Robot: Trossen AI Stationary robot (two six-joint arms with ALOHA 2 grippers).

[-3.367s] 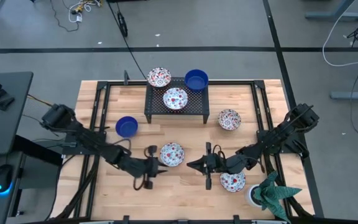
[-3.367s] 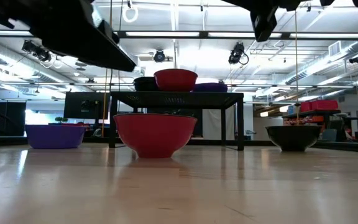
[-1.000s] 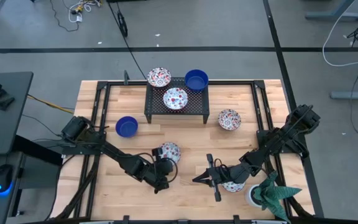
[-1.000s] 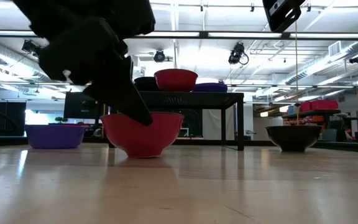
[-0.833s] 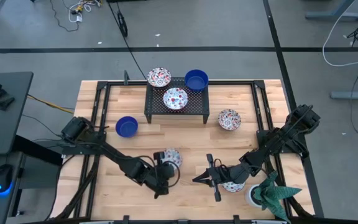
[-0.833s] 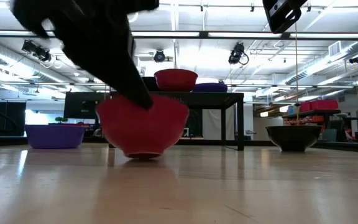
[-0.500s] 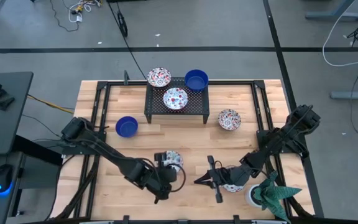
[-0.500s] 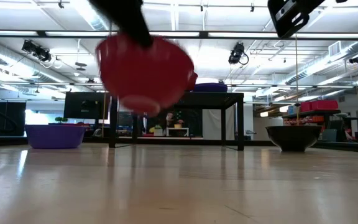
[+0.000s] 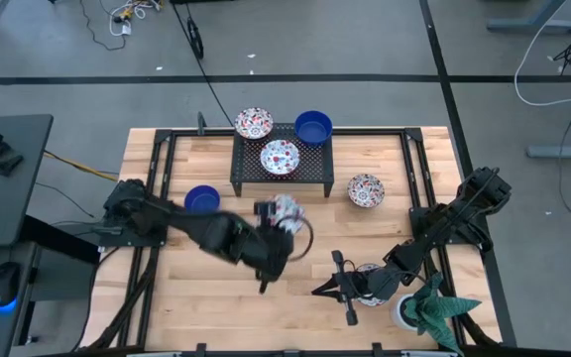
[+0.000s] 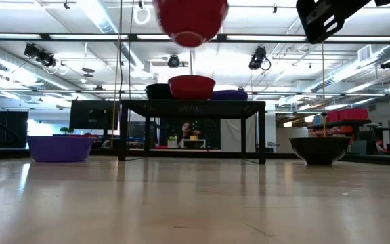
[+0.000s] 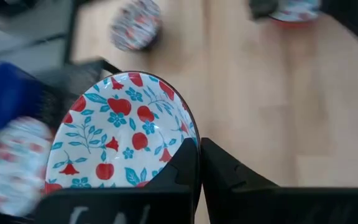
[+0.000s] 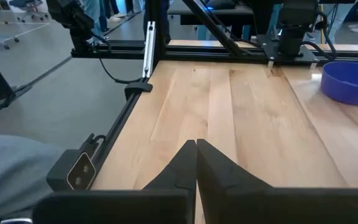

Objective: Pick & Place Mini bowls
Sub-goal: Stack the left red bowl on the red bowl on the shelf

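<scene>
Left gripper pinches rim of floral mini bowl, held in air just in front of black mesh rack. Rack carries three bowls. Blue bowl, floral bowl on table; both unplaced, by my reading. Right gripper closed, empty, well above table near table's front.

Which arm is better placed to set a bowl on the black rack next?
The left. Its tool is shut on the floral bowl, lifted off the table just in front of the black rack. The right tool is shut and empty, well above the table near its front edge by another patterned bowl.
</scene>
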